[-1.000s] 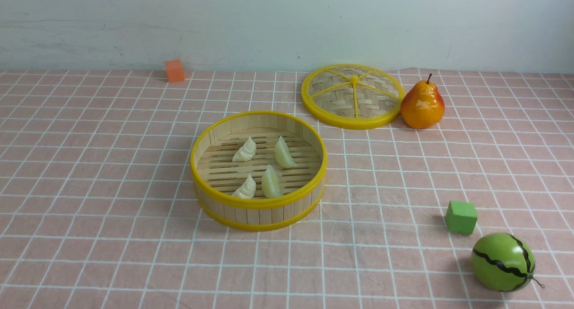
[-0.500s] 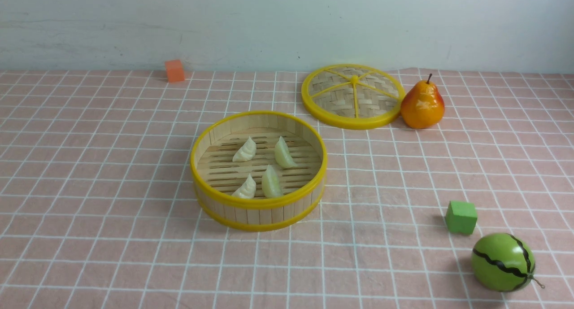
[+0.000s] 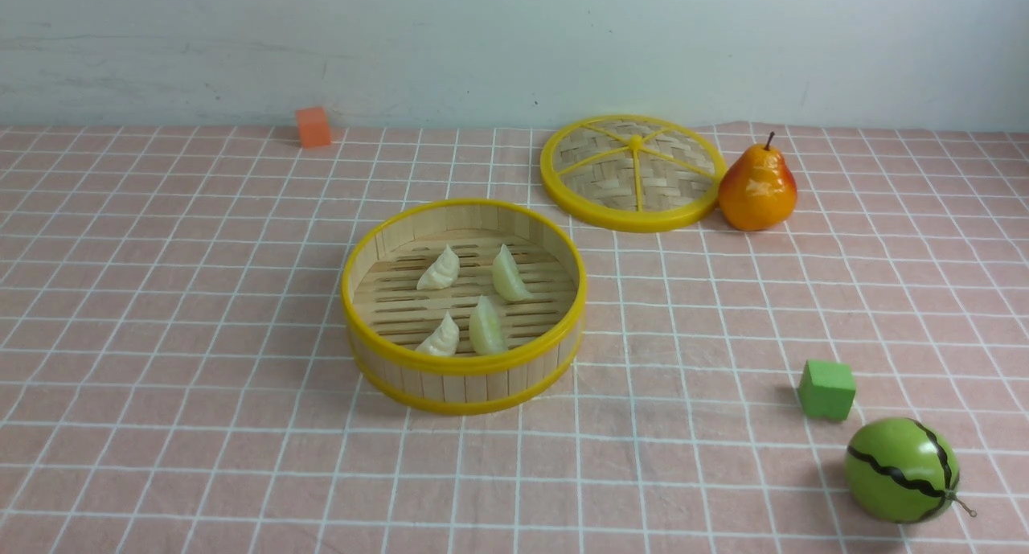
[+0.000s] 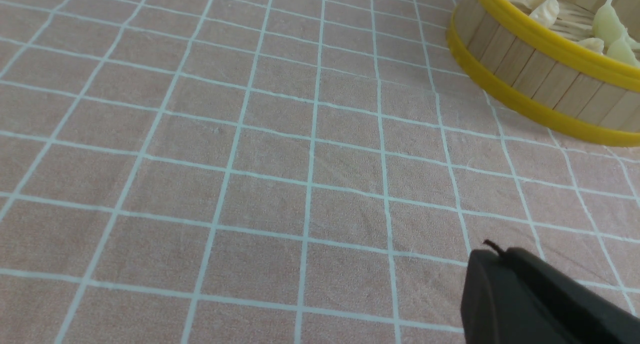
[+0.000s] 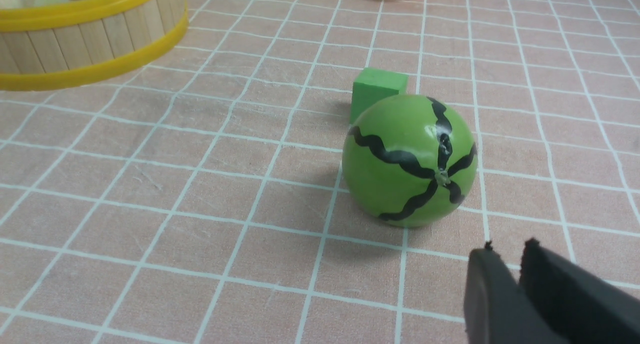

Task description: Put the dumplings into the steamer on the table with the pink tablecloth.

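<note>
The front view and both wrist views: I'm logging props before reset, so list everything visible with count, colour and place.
Round bamboo steamer: one, yellow-rimmed, table centre.
Crescent toy dumplings: four, two cream, two pale green, inside steamer.
Flat woven lid: one, yellow-rimmed, far right of centre.
Toy pear: one, orange-yellow, touching or nearly touching lid's right edge.
Foam cube: one, orange, far left.
Foam cube: one, green, near right.
Toy watermelon: one, green, black-striped, near right.
Pink grid tablecloth: one, covering table.
Left hand: black, shut, empty.
Right hand: black, slightly parted, empty.

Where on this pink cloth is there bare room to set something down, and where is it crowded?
Bare: the whole robot-left side between the steamer and orange cube, and the near strip before the steamer. Crowded: far right, lid against pear; near right, green cube by watermelon.
</note>
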Robot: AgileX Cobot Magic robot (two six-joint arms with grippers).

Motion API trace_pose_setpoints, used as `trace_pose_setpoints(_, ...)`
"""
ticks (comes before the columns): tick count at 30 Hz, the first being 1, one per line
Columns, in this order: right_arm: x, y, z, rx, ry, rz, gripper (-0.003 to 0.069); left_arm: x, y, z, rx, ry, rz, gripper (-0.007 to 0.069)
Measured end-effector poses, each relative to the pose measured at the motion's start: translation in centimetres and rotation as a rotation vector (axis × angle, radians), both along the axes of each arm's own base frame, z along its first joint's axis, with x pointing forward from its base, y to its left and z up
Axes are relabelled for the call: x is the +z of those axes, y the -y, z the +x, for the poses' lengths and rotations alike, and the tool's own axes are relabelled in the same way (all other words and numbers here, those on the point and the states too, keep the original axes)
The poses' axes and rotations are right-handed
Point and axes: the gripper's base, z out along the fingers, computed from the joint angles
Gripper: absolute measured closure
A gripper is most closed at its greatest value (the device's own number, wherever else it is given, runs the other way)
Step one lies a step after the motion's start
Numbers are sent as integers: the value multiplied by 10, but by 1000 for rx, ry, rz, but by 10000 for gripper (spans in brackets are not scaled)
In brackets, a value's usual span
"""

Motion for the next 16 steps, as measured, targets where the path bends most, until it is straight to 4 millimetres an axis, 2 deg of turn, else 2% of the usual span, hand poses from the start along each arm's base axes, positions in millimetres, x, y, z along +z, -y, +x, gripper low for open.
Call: trace_pose_setpoints(16,0,0,0,0,0,0,538,0,0,0,0,0,0,620)
